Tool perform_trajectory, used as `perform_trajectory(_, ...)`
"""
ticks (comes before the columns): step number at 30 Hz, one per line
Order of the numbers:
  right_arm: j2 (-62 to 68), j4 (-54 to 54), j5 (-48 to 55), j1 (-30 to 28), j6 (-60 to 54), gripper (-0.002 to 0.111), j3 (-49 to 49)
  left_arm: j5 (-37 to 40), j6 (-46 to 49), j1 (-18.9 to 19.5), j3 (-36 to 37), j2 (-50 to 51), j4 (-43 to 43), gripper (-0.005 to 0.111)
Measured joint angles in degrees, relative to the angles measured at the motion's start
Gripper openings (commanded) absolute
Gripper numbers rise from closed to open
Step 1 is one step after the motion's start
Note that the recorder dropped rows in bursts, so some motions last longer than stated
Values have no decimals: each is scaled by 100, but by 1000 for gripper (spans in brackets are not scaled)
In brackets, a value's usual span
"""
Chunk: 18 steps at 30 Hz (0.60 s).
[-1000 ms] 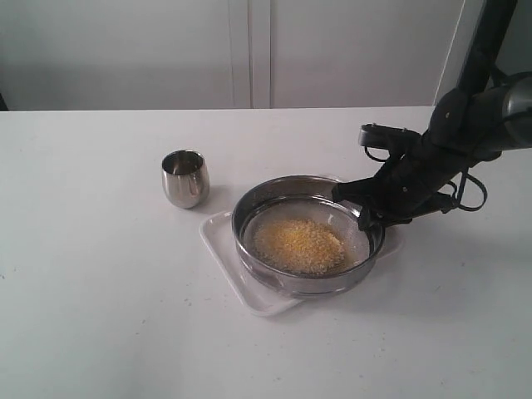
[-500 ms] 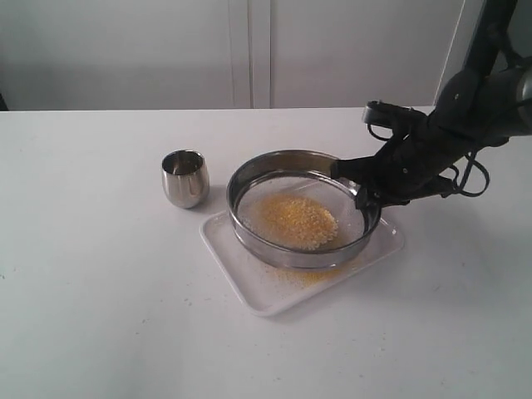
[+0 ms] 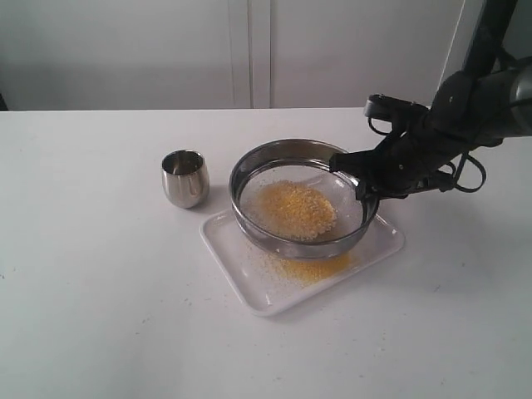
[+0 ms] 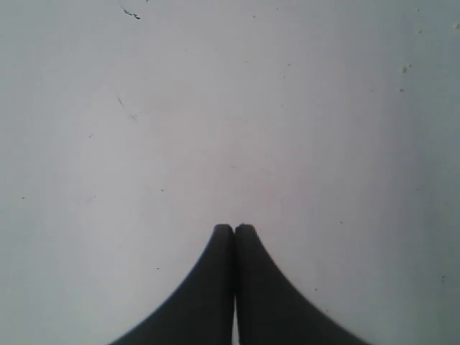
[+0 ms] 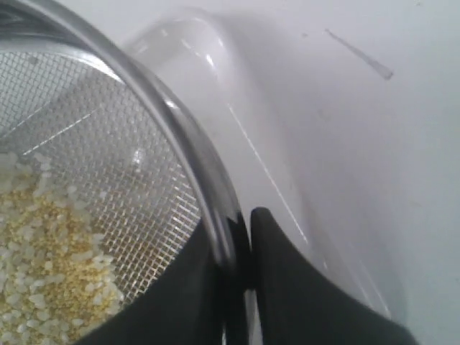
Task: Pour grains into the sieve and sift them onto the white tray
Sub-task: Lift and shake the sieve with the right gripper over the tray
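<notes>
The white bench [image 3: 100, 316] is carrying two things. A white tray [image 3: 237, 268] is lying near its middle, angled to the far edge. A steel cup [image 3: 184, 178] is standing just beside the tray.

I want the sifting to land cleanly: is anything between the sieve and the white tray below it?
Nothing visible does: the sieve hangs over the white tray, and only fallen grains lie there.

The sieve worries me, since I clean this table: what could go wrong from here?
The sieve hangs above the white tray, held only where the right jaws pinch one spot of its rim; it might slip or tip. Sifted grains lie close to the tray's near edge, so further shaking could send some over the low rim onto the table.
</notes>
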Motion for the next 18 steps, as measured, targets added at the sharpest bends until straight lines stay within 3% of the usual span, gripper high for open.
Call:
perform_trajectory(11, 70, -345, 81, 106, -245, 0, -46, 0, 0, 0, 0, 0, 0, 0)
perform_trajectory(18, 104, -948, 12, 113, 526, 0, -111, 0, 0, 0, 0, 0, 0, 0)
